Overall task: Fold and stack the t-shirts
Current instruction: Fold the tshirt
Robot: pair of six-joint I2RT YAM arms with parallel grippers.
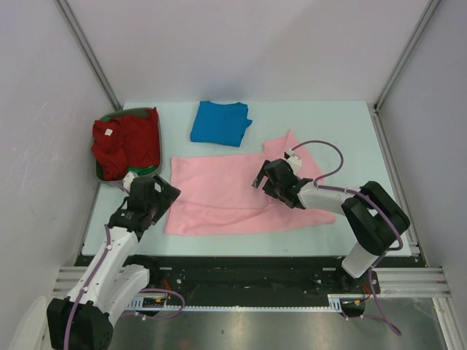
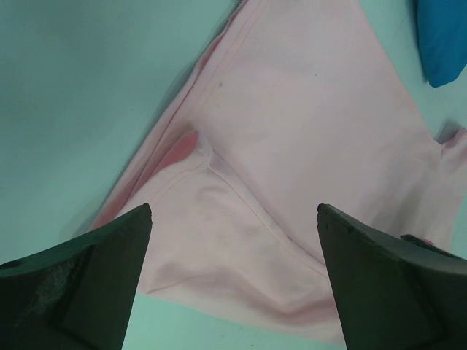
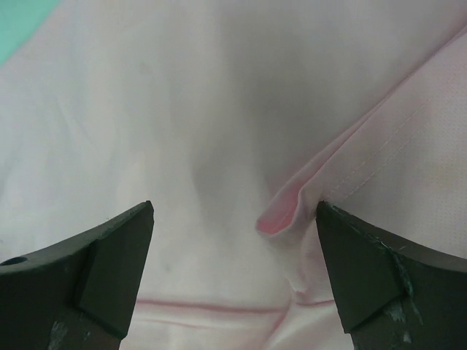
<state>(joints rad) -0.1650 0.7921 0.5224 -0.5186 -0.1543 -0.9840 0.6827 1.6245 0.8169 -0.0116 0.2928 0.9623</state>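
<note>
Covering pink t-shirt (image 1: pixel 219 200) middle: right fingers (image 3: pixel 80 277) | red heap (image 1: pixel 124 142) possibly shirts

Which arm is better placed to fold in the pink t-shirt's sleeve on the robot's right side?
Probably the right. The right gripper hangs open over the pink t-shirt beside that sleeve, with a raised fold between its fingers. The left gripper, also open, is at the opposite edge.

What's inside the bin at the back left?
A crumpled red shirt fills the bin, with green fabric peeking out at its edges. Anything beneath the red shirt is covered.
</note>
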